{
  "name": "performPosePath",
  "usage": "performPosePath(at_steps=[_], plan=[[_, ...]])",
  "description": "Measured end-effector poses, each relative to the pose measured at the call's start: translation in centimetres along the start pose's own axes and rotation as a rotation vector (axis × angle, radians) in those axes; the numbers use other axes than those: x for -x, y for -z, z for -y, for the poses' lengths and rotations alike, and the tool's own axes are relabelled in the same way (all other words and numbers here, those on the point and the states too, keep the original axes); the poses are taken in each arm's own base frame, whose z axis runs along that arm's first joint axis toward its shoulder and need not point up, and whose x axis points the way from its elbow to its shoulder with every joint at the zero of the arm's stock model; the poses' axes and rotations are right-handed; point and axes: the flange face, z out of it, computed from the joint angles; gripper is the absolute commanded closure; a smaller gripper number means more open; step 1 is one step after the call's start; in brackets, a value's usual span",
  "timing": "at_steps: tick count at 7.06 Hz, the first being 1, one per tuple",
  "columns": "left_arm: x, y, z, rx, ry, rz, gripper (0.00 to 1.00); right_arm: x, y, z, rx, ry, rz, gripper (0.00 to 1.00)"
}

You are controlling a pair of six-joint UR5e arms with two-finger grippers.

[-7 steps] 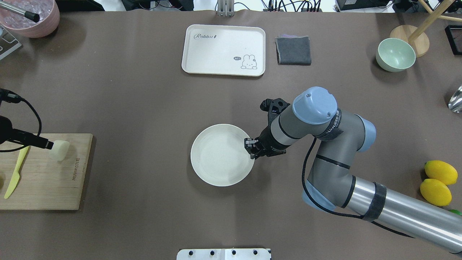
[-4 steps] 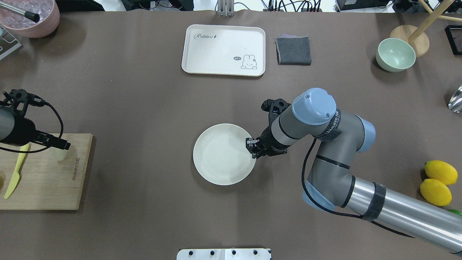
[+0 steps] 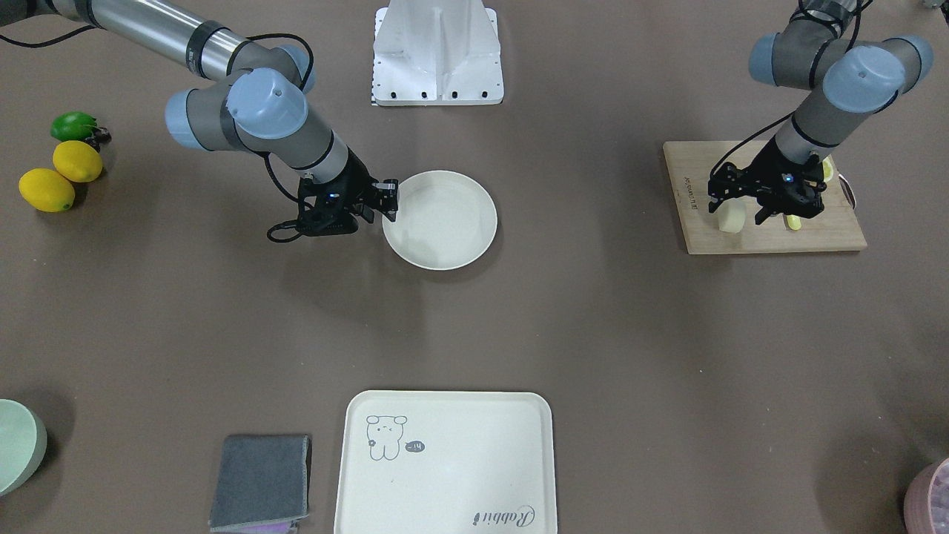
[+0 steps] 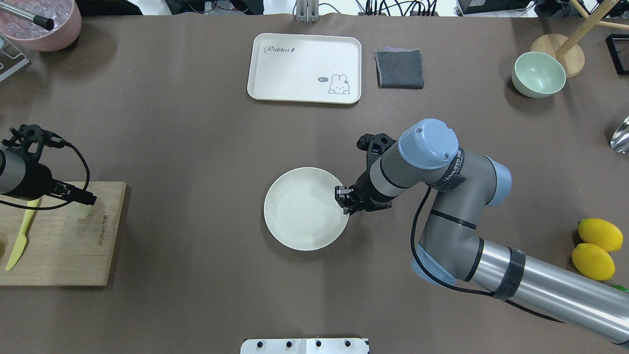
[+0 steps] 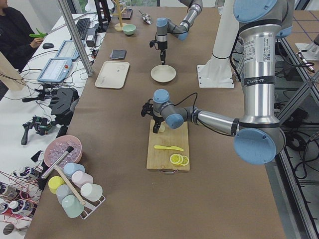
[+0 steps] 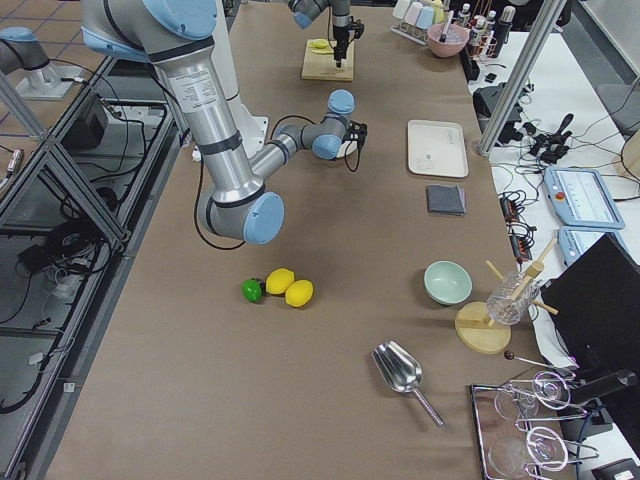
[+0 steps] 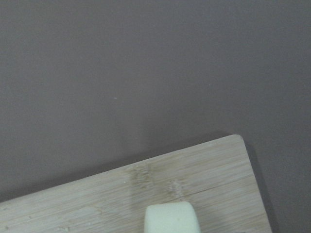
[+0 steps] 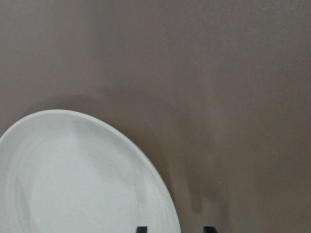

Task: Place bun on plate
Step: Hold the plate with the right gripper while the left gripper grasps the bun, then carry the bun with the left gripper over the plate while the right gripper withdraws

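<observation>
Overhead exterior: bun [image 4: 78, 211] on board [image 4: 64, 246], plate [image 4: 304, 219] apart.

Holds the left gripper [image 3: 739, 214] pointed straight down, jaws apart on either side of the bun [image 3: 730, 220], and stretches the right arm forward, elbow raised, with the right gripper [image 4: 343, 200] opening at the plate [image 4: 295, 233] rim.
</observation>
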Motion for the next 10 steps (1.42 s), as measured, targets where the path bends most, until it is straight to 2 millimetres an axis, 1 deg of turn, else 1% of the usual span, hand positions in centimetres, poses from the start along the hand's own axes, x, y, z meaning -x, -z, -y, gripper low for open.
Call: performPosePath(at_steps=[1, 3, 5, 6, 7, 8, 9, 10], plan=[[-0.1, -0.2, -0.2, 0.005, -0.003, -0.001, 0.48, -0.1, 0.4, 0.4, -0.006, -0.011, 0.002, 0.01], [0.2, -0.4, -0.7, 0.014, -0.002, 0.005, 0.60, 0.0, 0.6, 0.7, -0.010, -0.016, 0.006, 0.01], [0.3, -0.3, -0.9, 0.016, -0.006, 0.006, 0.61, 0.2, 0.9, 0.8, -0.013, -0.016, 0.009, 0.01], [-0.2, 0.0, -0.6, 0.009, -0.011, -0.003, 0.63, 0.3, 1.1, 0.9, -0.014, -0.016, 0.012, 0.01], [-1.4, 0.5, 0.4, -0.007, -0.018, -0.021, 0.62, 0.3, 1.4, 1.1, -0.017, -0.017, 0.017, 0.01], [-3.8, 1.4, 2.4, -0.034, -0.009, -0.049, 0.62, 0.3, 2.1, 1.6, -0.024, -0.018, 0.023, 0.01], [-7.4, 2.5, 5.3, -0.063, 0.028, -0.085, 0.62, -0.2, 3.3, 2.7, -0.028, -0.025, 0.029, 0.01], [-12.4, 3.3, 8.1, -0.078, 0.074, -0.129, 0.62, -1.3, 4.8, 4.3, -0.029, -0.030, 0.033, 0.01]])
